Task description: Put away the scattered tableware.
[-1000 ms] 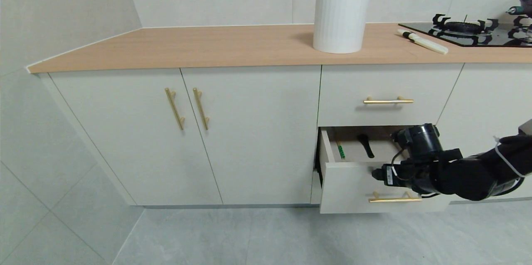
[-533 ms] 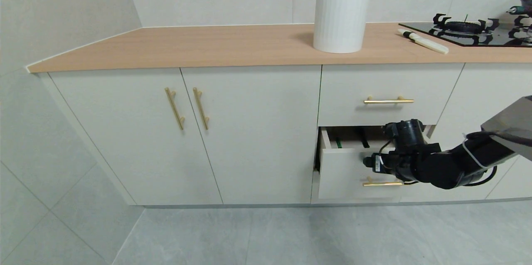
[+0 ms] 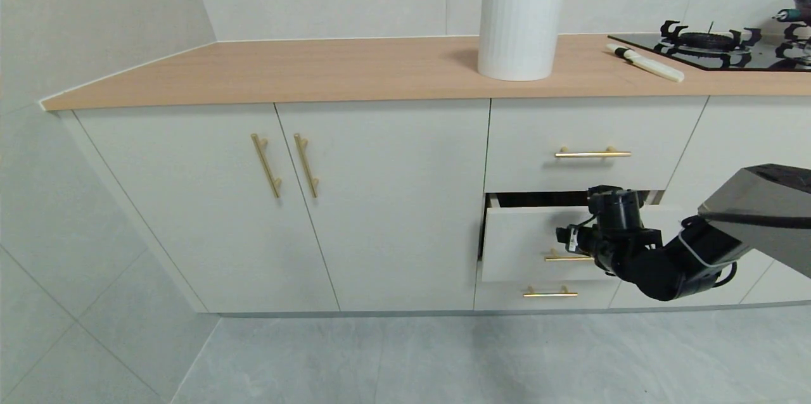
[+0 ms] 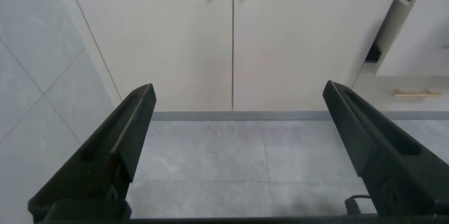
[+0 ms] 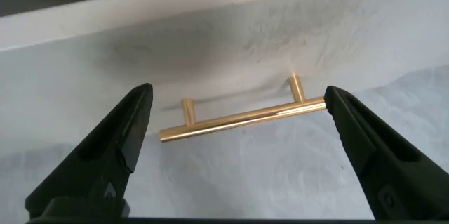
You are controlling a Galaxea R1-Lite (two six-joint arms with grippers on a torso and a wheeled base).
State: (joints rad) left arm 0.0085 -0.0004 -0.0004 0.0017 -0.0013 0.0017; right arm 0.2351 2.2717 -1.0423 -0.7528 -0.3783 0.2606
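Note:
The middle drawer (image 3: pixel 519 246) of the white cabinet stands slightly ajar, with a dark gap along its top. My right gripper (image 3: pixel 578 243) is open and pressed close against the drawer front, at its gold handle (image 3: pixel 561 258). In the right wrist view the handle (image 5: pixel 242 119) lies between the spread fingers (image 5: pixel 112 154) of the right gripper (image 5: pixel 237 96). What the drawer holds is hidden. A white knife (image 3: pixel 645 63) lies on the wooden countertop beside the stove. My left gripper (image 4: pixel 237 90) hangs open over the floor, and the ajar drawer (image 4: pixel 421 41) is off to one side.
A tall white ribbed cylinder (image 3: pixel 521 16) stands on the countertop (image 3: pixel 285 71). A black gas stove (image 3: pixel 709 46) is at the far right. Another drawer sits above and one below (image 3: pixel 550 293). Double cabinet doors (image 3: pixel 285 201) are on the left, above grey tiled floor.
The right gripper has pushed the drawer inward from well open to nearly shut. The utensils seen inside earlier are now hidden, and the lower drawer's handle has come into sight.

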